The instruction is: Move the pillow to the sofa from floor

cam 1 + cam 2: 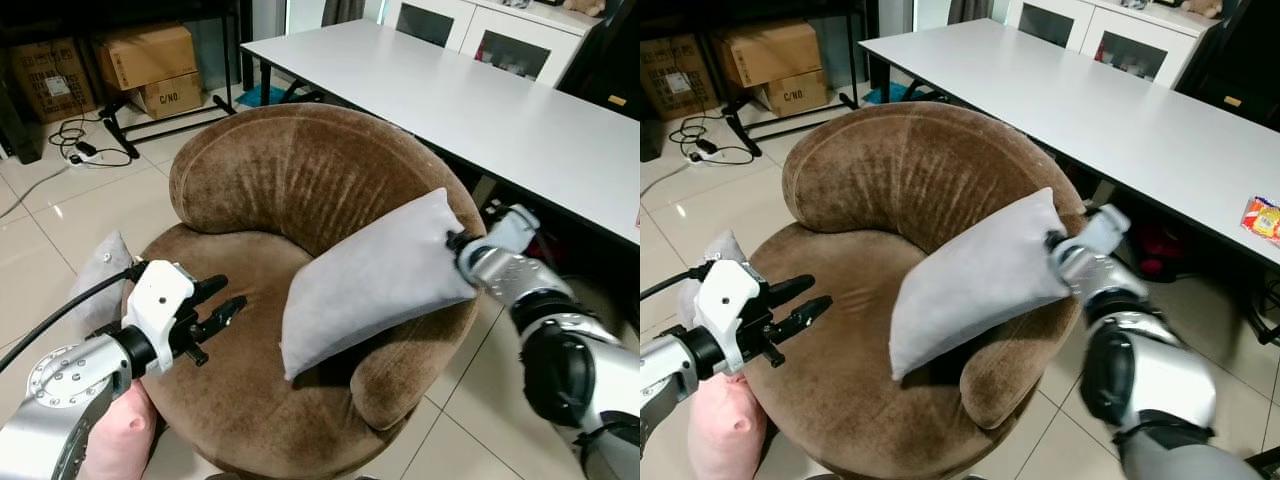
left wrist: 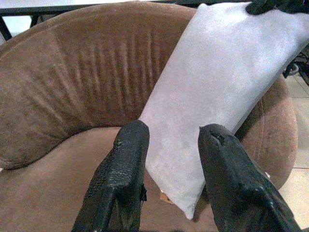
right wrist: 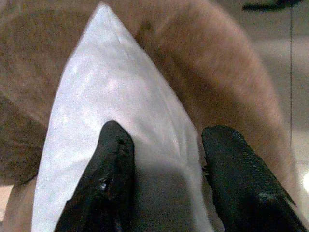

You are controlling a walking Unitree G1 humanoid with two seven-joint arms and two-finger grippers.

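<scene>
The grey pillow (image 1: 375,280) leans tilted on the brown sofa (image 1: 290,170), its lower corner on the seat and its upper edge against the right armrest. The right gripper (image 3: 164,159) sits at the pillow's upper corner, fingers spread on either side of the fabric, seemingly touching it though the grip is unclear. The left gripper (image 1: 215,310) hovers over the seat, fingers apart, empty, near the pillow's lower end.

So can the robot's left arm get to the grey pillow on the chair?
Probably yes. The left gripper hangs open over the brown chair seat, aimed at the grey pillow, with bare seat between them. The right gripper holds the pillow's far corner.
</scene>
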